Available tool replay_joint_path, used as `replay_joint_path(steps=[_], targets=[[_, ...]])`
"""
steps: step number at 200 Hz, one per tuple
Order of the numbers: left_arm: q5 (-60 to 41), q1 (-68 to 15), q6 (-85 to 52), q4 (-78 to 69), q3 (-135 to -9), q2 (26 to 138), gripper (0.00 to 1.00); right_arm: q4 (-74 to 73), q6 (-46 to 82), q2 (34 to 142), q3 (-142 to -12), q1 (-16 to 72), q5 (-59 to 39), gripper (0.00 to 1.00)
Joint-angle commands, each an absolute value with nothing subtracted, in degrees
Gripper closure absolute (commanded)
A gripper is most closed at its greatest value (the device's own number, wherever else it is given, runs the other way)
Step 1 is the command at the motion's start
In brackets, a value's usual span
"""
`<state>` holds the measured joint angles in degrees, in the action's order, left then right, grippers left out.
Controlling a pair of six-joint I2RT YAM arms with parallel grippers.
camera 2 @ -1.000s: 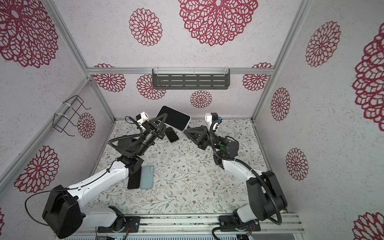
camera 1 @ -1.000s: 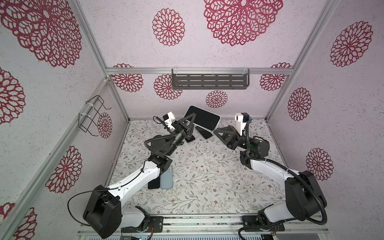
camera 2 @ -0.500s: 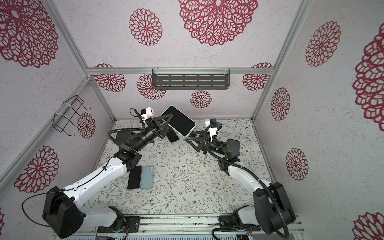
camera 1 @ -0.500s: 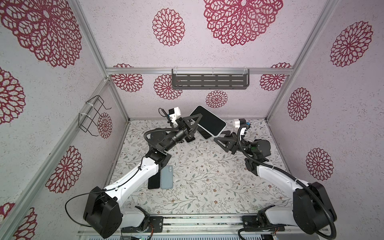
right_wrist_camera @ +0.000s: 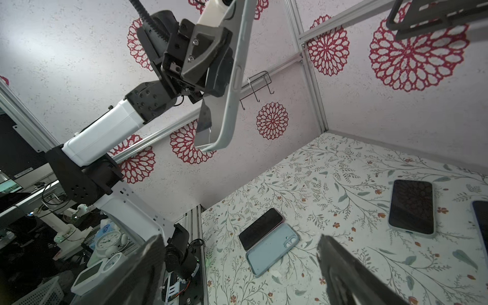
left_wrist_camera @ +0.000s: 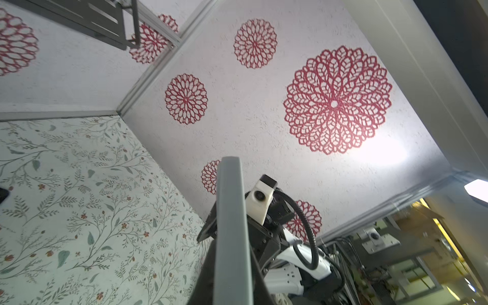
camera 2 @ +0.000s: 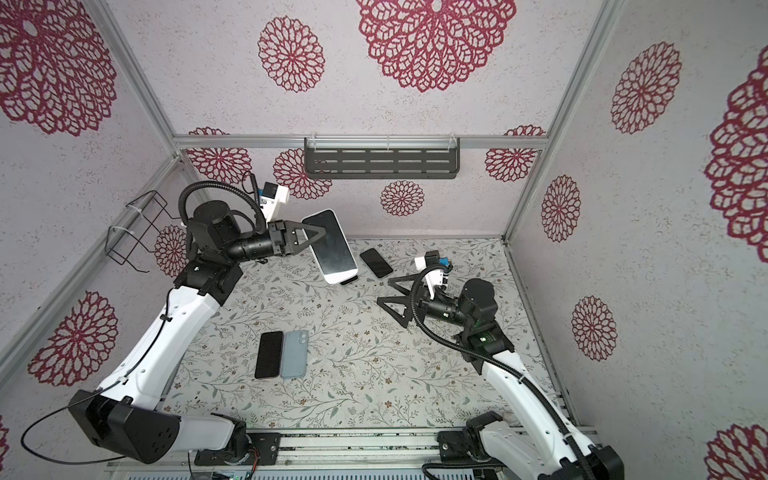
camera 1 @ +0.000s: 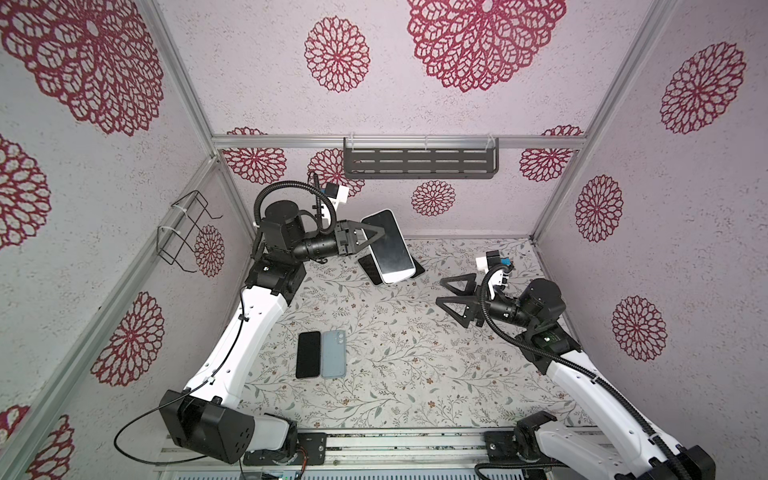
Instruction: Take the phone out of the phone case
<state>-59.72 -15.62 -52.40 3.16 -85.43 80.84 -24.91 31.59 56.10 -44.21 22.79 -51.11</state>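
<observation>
My left end effector (camera 1: 379,236) is clenched on the pale phone case (camera 1: 395,253), held aloft over the far worktop (camera 1: 415,374) (dark screen showing). My right end effector (camera 1: 444,292) hangs released, well apart.

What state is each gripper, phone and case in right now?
left gripper: shut on held phone.
held phone: cased, in the air, tilted.
right gripper: open, empty.
black phone: lying flat, screen up.
blue case: flat, back up, against black phone.
rear phone: flat, screen up, cased.
</observation>
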Motion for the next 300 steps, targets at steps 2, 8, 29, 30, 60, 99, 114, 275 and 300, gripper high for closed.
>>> replay_joint_path(steps=[2,8,29,30,60,99,114,275,300], targets=[[-66.58,-16.37,-49.23,-0.02,-87.7,83.41,1.0,-34.08,37.9,56.85,-43.62,23.96,-52.34,0.07],[-66.79,-16.65,-48.34,0.59,-88.32,83.66,1.0,-35.83,39.02,57.22,-43.52,24.2,-52.45,0.07],[-66.51,-17.07,-46.68,1.35,-89.47,84.28,1.0,-42.44,42.6,58.94,-43.35,25.3,-53.48,0.1],[-66.52,-17.06,-46.76,1.16,-89.47,84.33,1.0,-42.66,42.7,59.0,-43.34,25.39,-53.46,0.11],[-67.36,-18.2,-47.99,-2.27,-89.04,84.38,1.0,-47.56,45.15,62.01,-43.97,26.37,-53.67,0.2],[-68.0,-19.05,-48.69,-3.94,-88.25,83.94,1.0,-53.7,48.8,65.17,-45.24,26.62,-54.3,0.42],[-67.86,-19.01,-48.61,-4.27,-87.66,83.67,1.0,-54.31,49.26,65.93,-45.75,26.64,-54.4,0.5],[-68.69,-20.38,-51.3,-8.2,-87.19,85.48,1.0,-50.54,45.07,67.65,-49.53,27.99,-53.61,0.74],[-68.74,-20.36,-51.8,-8.94,-86.93,85.68,1.0,-49.05,44.02,67.47,-49.92,27.95,-53.57,0.78]])
